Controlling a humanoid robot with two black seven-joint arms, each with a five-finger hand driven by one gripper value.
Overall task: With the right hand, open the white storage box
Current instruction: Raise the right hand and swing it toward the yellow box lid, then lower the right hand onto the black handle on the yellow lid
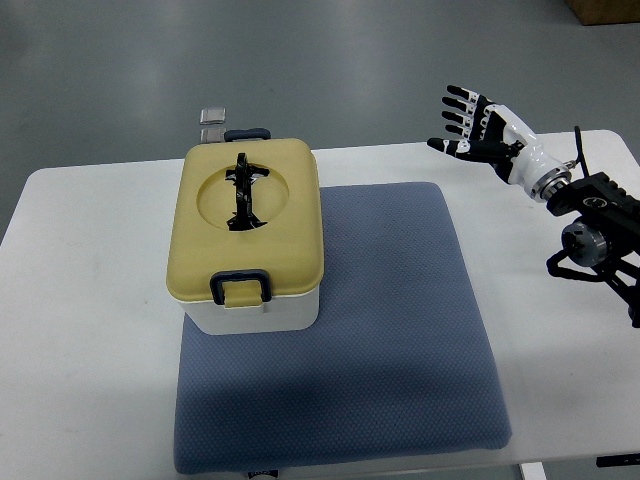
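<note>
A white, smooth-topped counter (90, 300) with rounded corners carries a square blue-grey textured fabric mat (380, 340), which lies flat across its middle and reaches the near edge. A white plastic storage box with a yellow lid (250, 235) stands on the mat's far left corner.

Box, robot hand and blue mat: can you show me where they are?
Box (248, 245): top view, on its tan lid.
Right hand (478, 132): top view, on the palm, fingers spread, holding nothing.
Blue mat (400, 330): top view, on the bare cloth right of the box.
</note>
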